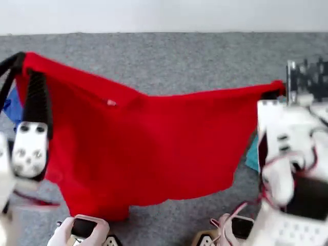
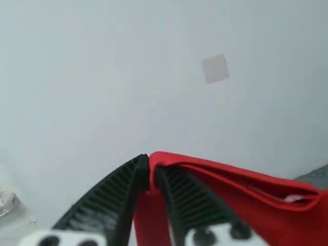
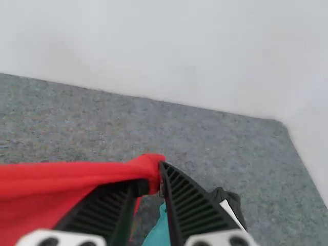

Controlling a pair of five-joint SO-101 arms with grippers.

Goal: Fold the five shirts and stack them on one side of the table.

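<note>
Red shirt [image 1: 154,148], grey table [image 1: 179,56], teal cloth [image 1: 252,156]

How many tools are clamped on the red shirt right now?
2. The left tool pinches one top corner of the red shirt; the right tool pinches the opposite corner, cloth hanging spread between them.

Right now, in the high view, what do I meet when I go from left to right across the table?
left end effector → red shirt → teal cloth → right end effector
</note>
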